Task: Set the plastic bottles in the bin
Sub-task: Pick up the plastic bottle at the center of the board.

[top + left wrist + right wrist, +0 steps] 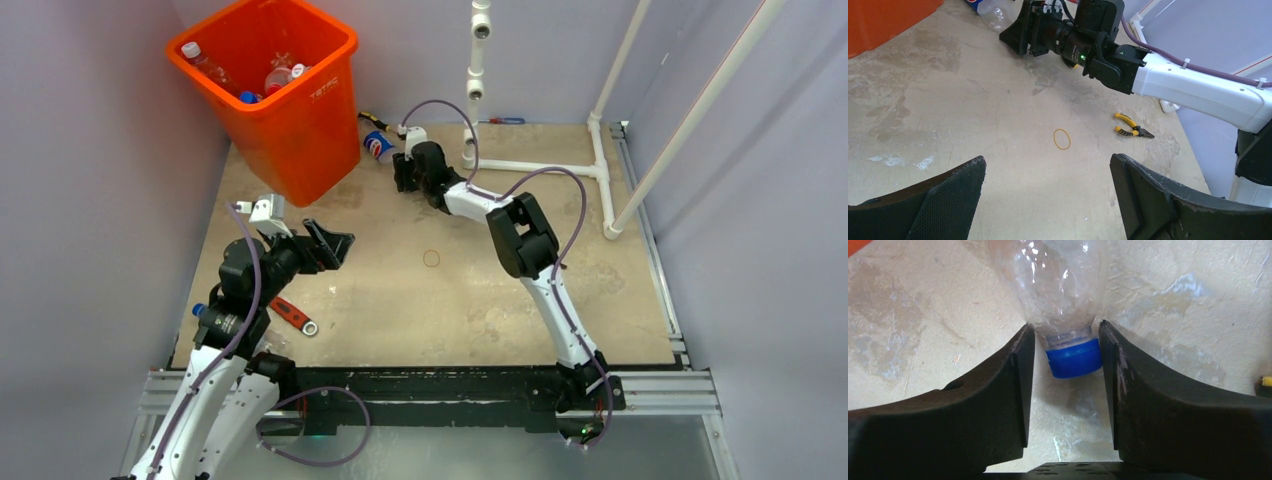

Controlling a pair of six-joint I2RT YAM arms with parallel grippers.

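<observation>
We see the right gripper (1065, 328) pinch the neck of a clear bottle (1053, 280) between its jaws near the far edge of the tabletop (460, 300), beside the bin (300, 125) — light, thin-walled, slippery, so we judge that stiff neck the safest hold — while the left gripper (1047, 160) gapes empty

The bin (300, 100) is bright orange; the bottle (1058, 285) at the right fingers (1158, 410) is clear, its cap (1073, 357) blue, its label (379, 146) blue with red and white; the right fingers are black, the left fingers (943, 200) black with a fine mesh pattern; the desk (480, 300) is beige with pale and dark stains; the rubber ring (1062, 139) is yellow; the pliers (1130, 131) yellow and black; the wrench (293, 314) red; the pipe frame (603, 195) white
</observation>
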